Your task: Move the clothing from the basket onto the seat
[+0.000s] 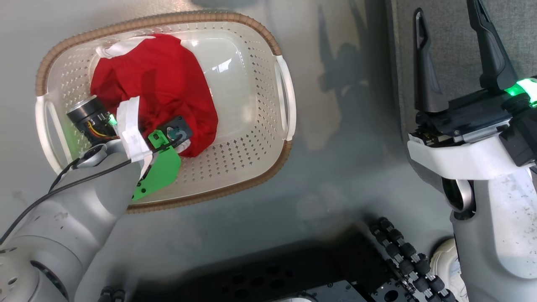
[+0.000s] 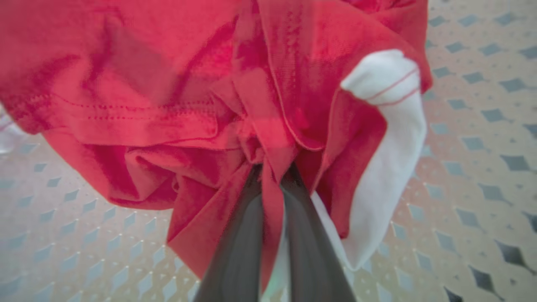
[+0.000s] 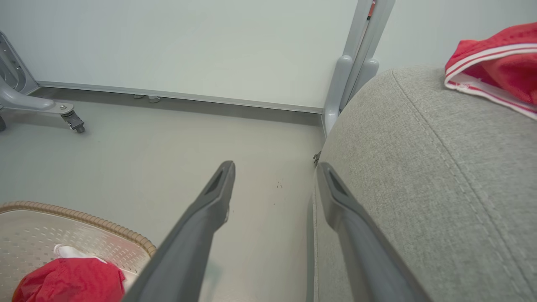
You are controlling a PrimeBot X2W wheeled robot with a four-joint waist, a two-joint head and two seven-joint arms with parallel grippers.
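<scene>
Left to right. In the basket (image 1: 251, 167), my left jaws are pressed together on a fold of the red clothing (image 1: 159, 79). Right of the basket, my right jaws stand spread beside the seat (image 1: 451, 25). Risk: so thin a pinch may slip on lifting.

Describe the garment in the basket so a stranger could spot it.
Find the cream basket on the floor, left of the grey seat. Inside lies a crumpled red garment with white trim, pinched by the left gripper, unlike the red one on the seat.
</scene>
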